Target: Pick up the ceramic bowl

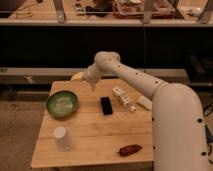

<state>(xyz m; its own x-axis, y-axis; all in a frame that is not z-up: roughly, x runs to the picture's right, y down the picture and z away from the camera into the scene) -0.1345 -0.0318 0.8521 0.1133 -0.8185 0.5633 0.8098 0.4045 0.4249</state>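
Note:
The ceramic bowl (62,103) is round, shallow and green with a darker rim. It sits on the left part of the wooden table (95,135). My gripper (78,76) is at the table's far edge, above and a little behind the bowl to its right, apart from it. The white arm (140,82) reaches in from the right and bends at a joint above the table's back.
A white upturned cup (62,137) stands in front of the bowl. A black flat object (106,105) lies mid-table, with a white packet (122,97) and a white bar (144,103) to its right. A reddish-brown item (130,149) lies near the front edge. Dark shelving stands behind.

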